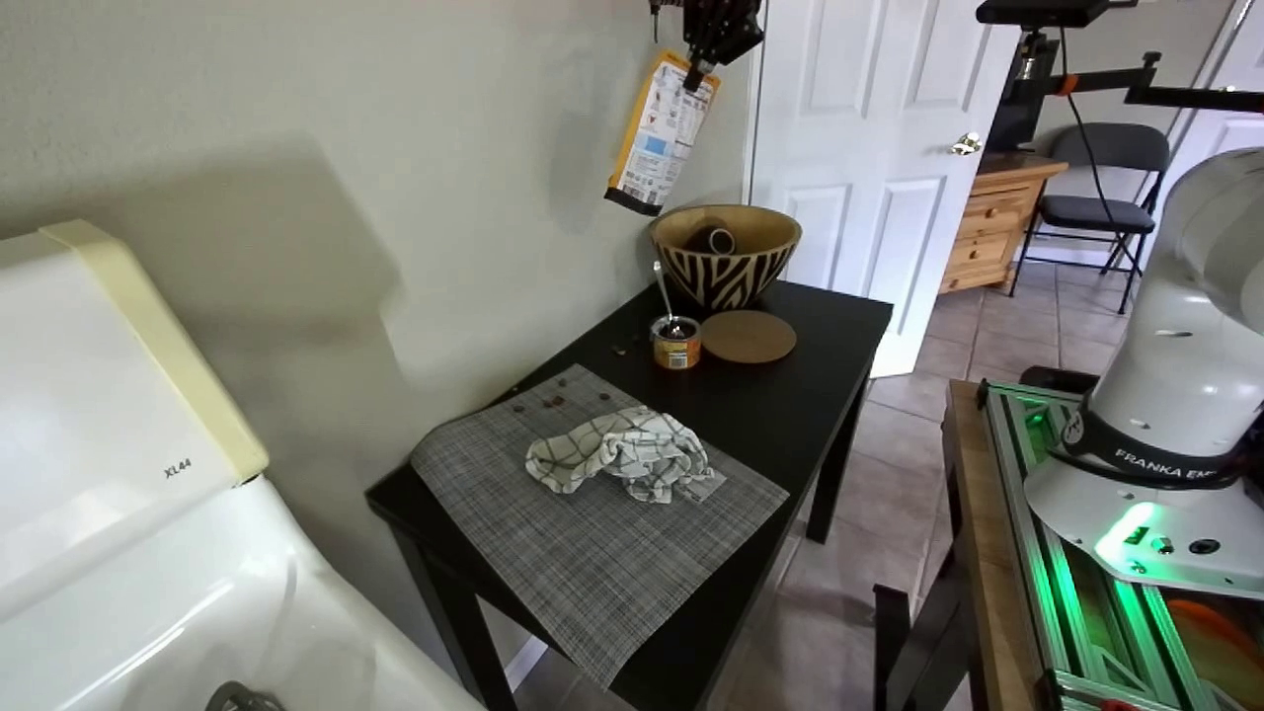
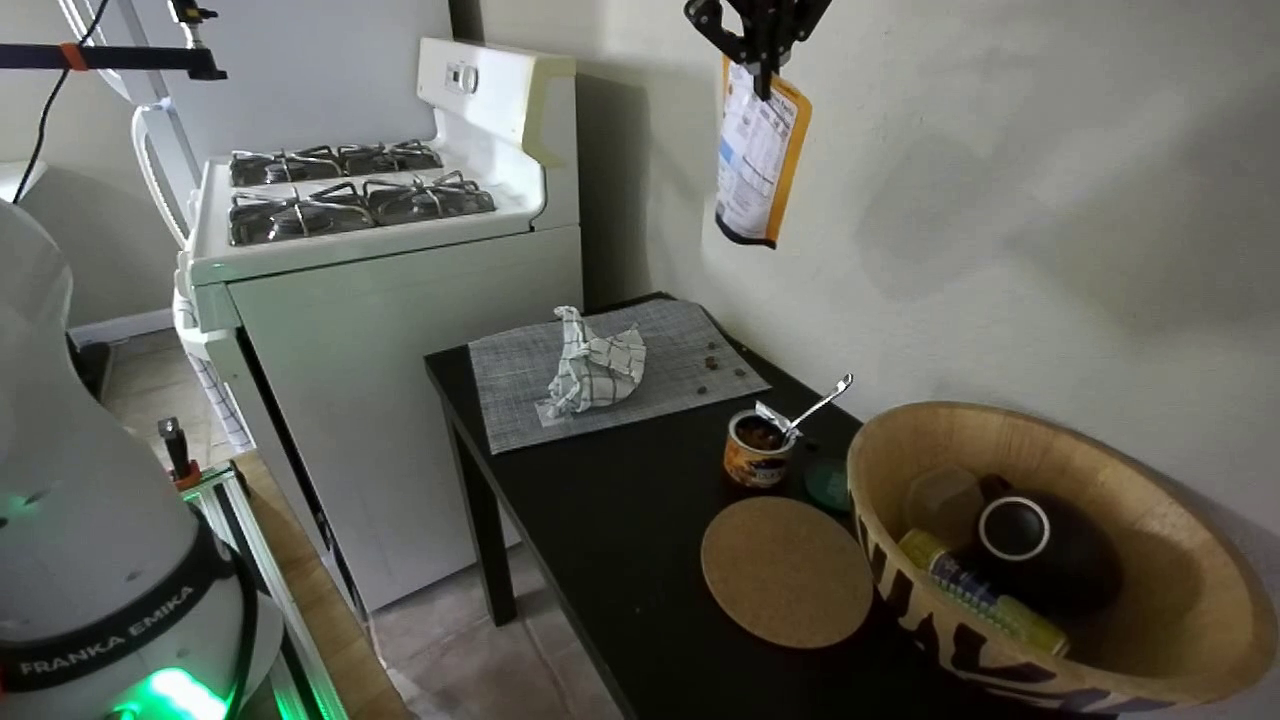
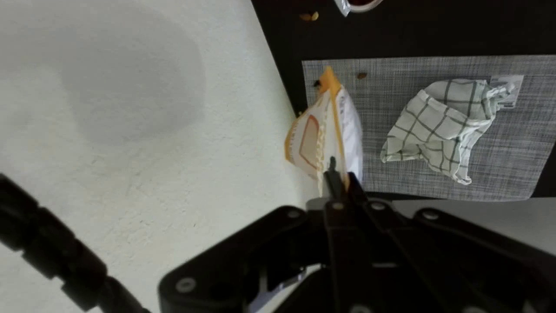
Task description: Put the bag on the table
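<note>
Nearest the lens, wrist view: the black, jointed gripper. Its fingers are drawn almost together, pinching the white printed bag with orange-yellow borders near the top; only the thin bag edge separates them. To the right, apart from the bag, a crumpled white cloth with dark checks lies on a grey woven placemat.

In an exterior view: a white stove with a cream-edged back panel in the foreground. Bag hangs tilted from the gripper, in the air above the black rectangular tabletop. Resting there: a wooden bowl with black zebra stripes, an open orange-labelled can with a metal spoon leaning in it, and, just beside the can, a round brown board.

In an exterior view: white robot arm at left. Bag's lower end dangles near the pale wall, well above the tabletop.
</note>
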Available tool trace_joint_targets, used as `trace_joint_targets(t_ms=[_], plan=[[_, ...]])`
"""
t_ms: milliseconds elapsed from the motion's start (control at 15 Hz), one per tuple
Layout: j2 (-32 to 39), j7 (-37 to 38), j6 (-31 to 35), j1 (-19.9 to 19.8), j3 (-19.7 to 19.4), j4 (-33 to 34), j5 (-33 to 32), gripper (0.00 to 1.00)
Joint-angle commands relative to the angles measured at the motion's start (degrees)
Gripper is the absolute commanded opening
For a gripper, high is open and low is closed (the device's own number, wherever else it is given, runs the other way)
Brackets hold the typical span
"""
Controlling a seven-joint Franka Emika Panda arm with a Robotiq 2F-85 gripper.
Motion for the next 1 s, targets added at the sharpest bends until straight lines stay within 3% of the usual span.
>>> trace_joint_targets(t_ms=[0, 467, 933], plan=[[1.7, 3.2, 4.0, 4.9, 3.9, -1.6, -0.5, 0.01], [6.1, 4.8, -0.1, 13.0, 14.8, -1.9, -10.3, 0.01], [16.5, -3.2, 0.4, 16.6, 17.0, -0.1, -6.5, 0.01]])
